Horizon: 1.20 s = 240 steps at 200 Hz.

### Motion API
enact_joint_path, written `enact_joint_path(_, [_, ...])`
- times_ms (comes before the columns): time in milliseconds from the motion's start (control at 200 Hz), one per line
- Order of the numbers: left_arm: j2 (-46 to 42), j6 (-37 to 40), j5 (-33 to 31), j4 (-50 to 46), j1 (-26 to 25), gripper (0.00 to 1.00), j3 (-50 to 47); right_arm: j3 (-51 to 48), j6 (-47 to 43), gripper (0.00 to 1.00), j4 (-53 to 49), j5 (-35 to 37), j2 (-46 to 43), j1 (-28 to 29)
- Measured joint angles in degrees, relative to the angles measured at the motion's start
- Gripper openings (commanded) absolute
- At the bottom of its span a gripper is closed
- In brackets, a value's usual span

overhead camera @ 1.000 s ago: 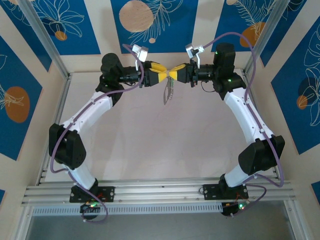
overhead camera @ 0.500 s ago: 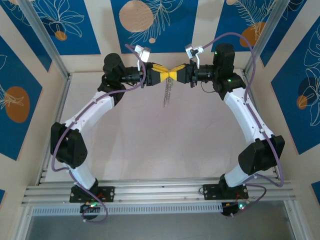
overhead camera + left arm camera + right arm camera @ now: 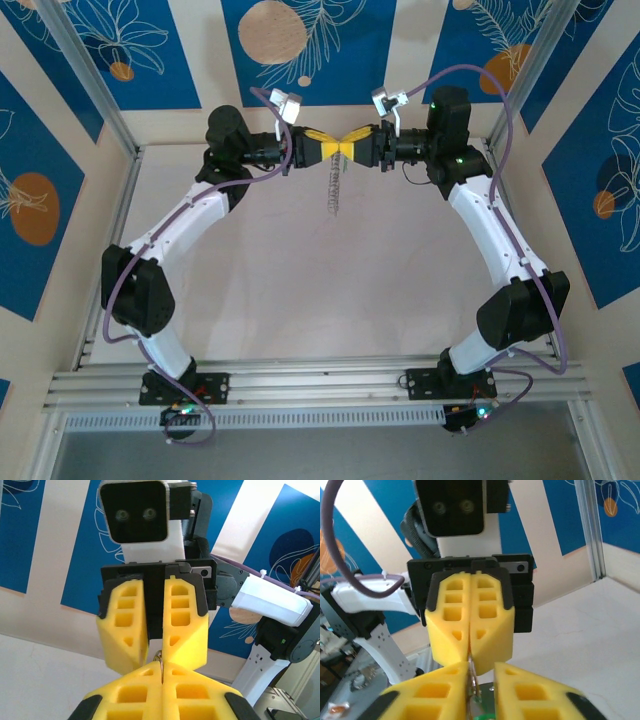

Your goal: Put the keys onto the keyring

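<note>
From above I see the keys (image 3: 336, 192) dangling. My right wrist camera shows the left gripper (image 3: 469, 654) pinching the keyring (image 3: 471, 681) and the right gripper (image 3: 480, 667) slightly parted.

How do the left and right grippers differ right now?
The left gripper is shut, pinching the keyring; the right gripper has its jaws slightly apart. The left gripper comes in from the left of the top view, the right gripper from the right. Both have yellow fingers and face tip to tip.

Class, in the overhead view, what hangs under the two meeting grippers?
The keyring with keys dangles there, over the table. Its top is hidden between the shut fingers of the left gripper; individual keys are too small to tell apart.
</note>
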Motion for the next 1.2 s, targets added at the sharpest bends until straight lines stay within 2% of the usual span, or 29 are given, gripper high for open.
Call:
enact_joint_path(120, [-0.1,0.2,-1.8,1.0,-0.3,0.00,-0.8,-2.6,2.0,0.46,2.3,0.2,-1.6,-1.4])
enact_joint_path(360, [-1.0,-0.8,-4.8,3.3,-0.3,0.00,-4.6,-13.8,7.9,0.49,12.9,3.0,-10.5,-4.9])
enact_joint_path(610, [-3.0,-2.9,-6.0,6.7,-0.3,0.00,-6.0,-23.8,13.4,0.50,23.4,8.9,-13.9,-2.7])
enact_joint_path(850, [-3.7,-3.3,-6.2,7.4,-0.3,0.00,-6.1,-24.4,14.1,0.50,26.3,13.5,-13.9,-1.0])
enact_joint_path(1200, [-3.7,-3.3,-6.3,7.4,-0.4,0.00,-6.1,-21.3,13.9,0.50,26.7,15.5,-13.7,1.2])
